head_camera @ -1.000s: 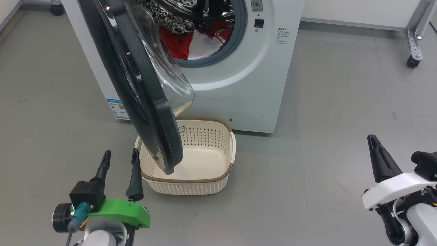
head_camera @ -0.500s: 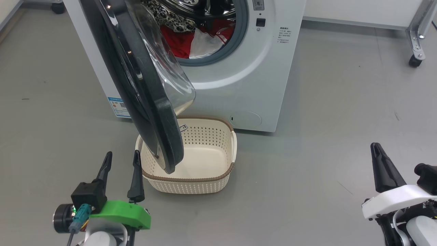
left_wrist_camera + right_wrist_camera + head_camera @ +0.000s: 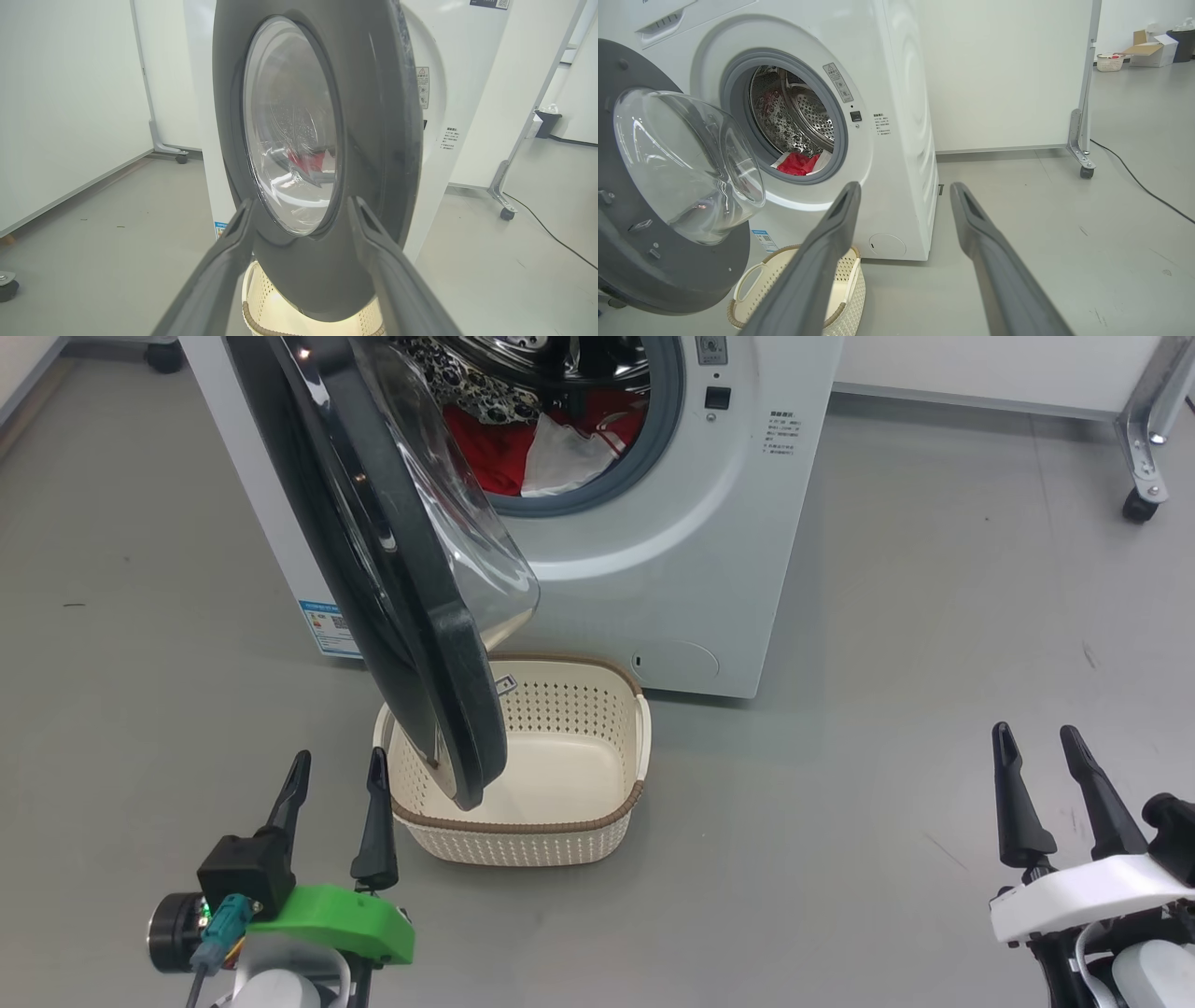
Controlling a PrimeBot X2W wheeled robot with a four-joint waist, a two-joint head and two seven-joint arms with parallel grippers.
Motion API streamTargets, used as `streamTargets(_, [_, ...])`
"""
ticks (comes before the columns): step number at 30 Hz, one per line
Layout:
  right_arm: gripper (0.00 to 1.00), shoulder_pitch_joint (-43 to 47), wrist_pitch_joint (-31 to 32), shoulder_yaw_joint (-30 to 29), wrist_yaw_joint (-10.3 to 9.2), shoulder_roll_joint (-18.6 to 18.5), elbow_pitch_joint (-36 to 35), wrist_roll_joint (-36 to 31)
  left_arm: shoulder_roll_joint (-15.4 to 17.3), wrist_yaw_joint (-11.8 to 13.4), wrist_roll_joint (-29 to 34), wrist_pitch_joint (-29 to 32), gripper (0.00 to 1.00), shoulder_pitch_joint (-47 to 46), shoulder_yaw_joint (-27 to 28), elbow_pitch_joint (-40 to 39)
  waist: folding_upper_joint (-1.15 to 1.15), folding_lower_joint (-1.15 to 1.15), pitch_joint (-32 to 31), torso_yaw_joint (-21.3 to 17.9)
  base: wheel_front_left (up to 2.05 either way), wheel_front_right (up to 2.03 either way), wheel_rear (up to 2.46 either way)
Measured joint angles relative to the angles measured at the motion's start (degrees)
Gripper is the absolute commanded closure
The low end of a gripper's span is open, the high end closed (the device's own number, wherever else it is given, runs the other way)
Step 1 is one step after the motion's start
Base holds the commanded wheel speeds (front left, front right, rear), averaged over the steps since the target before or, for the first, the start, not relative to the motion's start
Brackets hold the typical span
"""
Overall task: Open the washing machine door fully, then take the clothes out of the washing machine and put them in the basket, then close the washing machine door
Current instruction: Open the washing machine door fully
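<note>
The white washing machine (image 3: 672, 569) stands ahead with its door (image 3: 411, 616) swung partway out, black rim toward me, glass bowl facing the porthole. Red and white clothes (image 3: 523, 453) lie in the drum. The cream basket (image 3: 560, 803) sits empty on the floor in front, and the door's lower edge hangs over its left part. My left gripper (image 3: 338, 770) is open just left of the basket, facing the door's outer face (image 3: 373, 140). My right gripper (image 3: 1034, 739) is open at the lower right, well away from the machine (image 3: 901, 93), with clothes (image 3: 796, 163) visible through the porthole.
A metal frame leg on a caster (image 3: 1139, 504) stands at the right by a white panel. A black cable (image 3: 1134, 177) runs across the grey floor there. Another caster (image 3: 163, 355) is at the far left behind the machine. Boxes (image 3: 1153, 51) sit far off.
My right gripper's fingers have spread from shut to open. The head view has shifted slightly. The left gripper, door, basket and clothes stand as before.
</note>
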Motion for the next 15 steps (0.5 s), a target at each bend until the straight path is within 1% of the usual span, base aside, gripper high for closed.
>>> streamTargets(15, [0.0, 2.98, 0.0, -1.0, 0.32, 1.26, -1.92, -2.3, -0.13, -0.56, 0.57, 0.0, 0.0, 0.29, 0.58, -0.03, 0.0, 0.0, 0.16, -0.26, 0.0, 0.0, 0.0])
